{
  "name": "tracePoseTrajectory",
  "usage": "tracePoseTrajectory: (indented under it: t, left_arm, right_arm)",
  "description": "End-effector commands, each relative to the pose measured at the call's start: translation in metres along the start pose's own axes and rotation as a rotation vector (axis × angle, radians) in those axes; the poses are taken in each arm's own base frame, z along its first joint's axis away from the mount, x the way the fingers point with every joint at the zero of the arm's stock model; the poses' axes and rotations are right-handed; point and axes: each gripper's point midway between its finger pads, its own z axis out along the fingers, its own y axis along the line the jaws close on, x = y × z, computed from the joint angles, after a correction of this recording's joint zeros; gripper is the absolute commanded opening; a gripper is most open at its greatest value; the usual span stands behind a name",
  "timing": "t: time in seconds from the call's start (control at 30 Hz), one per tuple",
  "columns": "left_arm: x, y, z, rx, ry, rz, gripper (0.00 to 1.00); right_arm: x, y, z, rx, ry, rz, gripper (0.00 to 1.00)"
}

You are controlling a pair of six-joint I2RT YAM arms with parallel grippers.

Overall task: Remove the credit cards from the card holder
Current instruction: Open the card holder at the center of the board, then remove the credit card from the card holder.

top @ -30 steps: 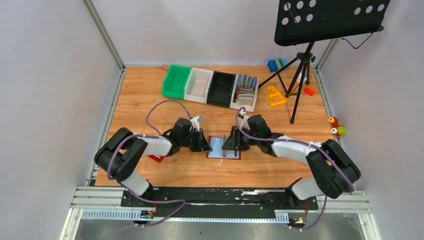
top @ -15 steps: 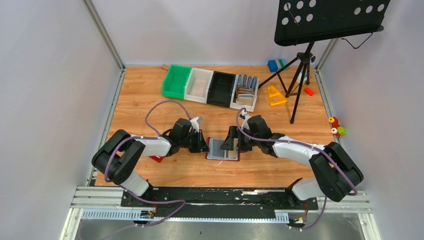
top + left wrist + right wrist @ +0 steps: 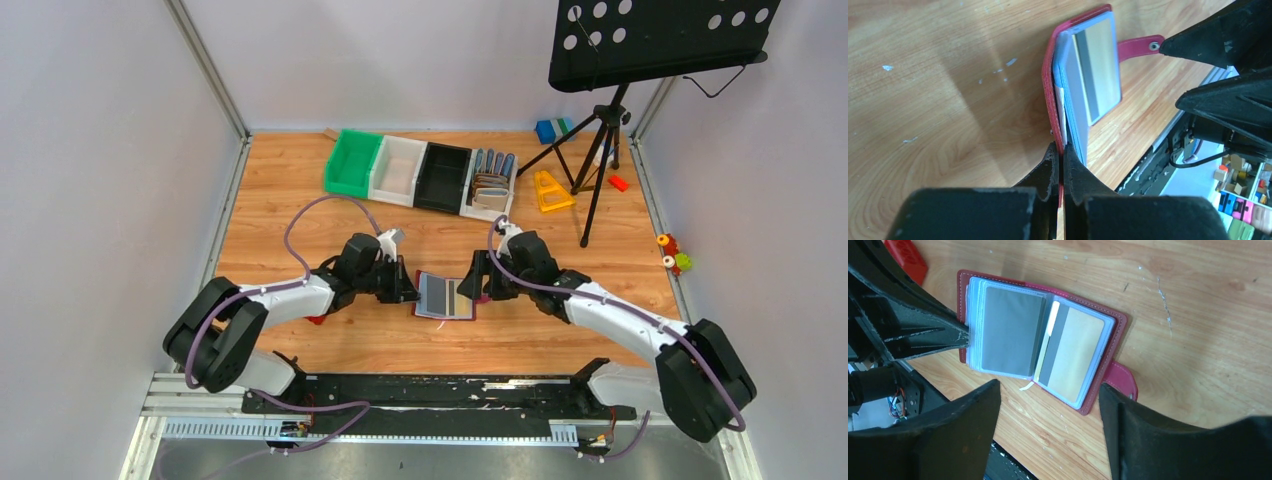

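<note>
— Wooden tabletop (image 3: 290, 200) from above: what's in the bins?
— Upright wallets (image 3: 490, 182) fill the end bin (image 3: 488, 214). The green bin (image 3: 352, 163), white bin (image 3: 398, 170) and black bin (image 3: 444, 177) look empty. The card holder (image 3: 446, 296) lies open between the grippers.
— Left wrist?
— The left gripper (image 3: 1060, 155) pinches the holder's maroon cover edge.
— Right wrist?
— The right gripper (image 3: 1049, 387) hangs spread wide above it, holding nothing. Clear sleeves hold a grey card (image 3: 1010, 330) nearer the left gripper and a gold-tan card (image 3: 1075, 352) beside it.

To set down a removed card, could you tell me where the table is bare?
Bare wood lies between the open maroon leather card holder and the row of plastic bins, and along the near edge. Crowded: beside the black tripod.
</note>
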Motion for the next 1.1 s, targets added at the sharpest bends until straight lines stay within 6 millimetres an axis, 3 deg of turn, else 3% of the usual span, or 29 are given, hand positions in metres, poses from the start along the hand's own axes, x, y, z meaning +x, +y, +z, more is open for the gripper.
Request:
tracePoseTrajectory:
  t: [0.0,0.27,0.37,0.47,0.63,0.73,0.97,1.07]
  left_arm:
    - [-0.018,-0.024,-0.010,0.044,-0.038,0.057,0.00]
    - [-0.020,-0.042,-0.012,0.110,-0.039,0.050,0.00]
    - [-0.020,-0.045,-0.012,0.130,-0.035,0.047,0.02]
    - [-0.017,-0.046,-0.010,0.148,-0.024,0.039,0.02]
    - [-0.016,-0.055,-0.006,0.219,-0.026,0.012,0.02]
    - [-0.018,-0.058,-0.006,0.241,-0.036,0.006,0.10]
    - [-0.019,-0.055,-0.007,0.224,-0.042,0.006,0.43]
    - [-0.019,-0.053,-0.007,0.213,-0.053,0.006,0.47]
  right_arm:
    - [-0.001,0.011,-0.006,-0.064,-0.030,-0.042,0.64]
    - [0.012,0.042,0.016,-0.184,0.043,-0.068,0.62]
    - [0.013,0.039,0.027,-0.161,0.055,-0.048,0.54]
    - [0.016,0.034,0.038,-0.145,0.072,-0.030,0.37]
    - [0.025,0.031,0.051,-0.153,0.106,0.004,0.28]
    - [0.028,0.029,0.053,-0.154,0.116,0.011,0.26]
    - [0.030,0.029,0.052,-0.157,0.115,0.011,0.26]
    - [0.030,0.029,0.052,-0.157,0.116,0.011,0.25]
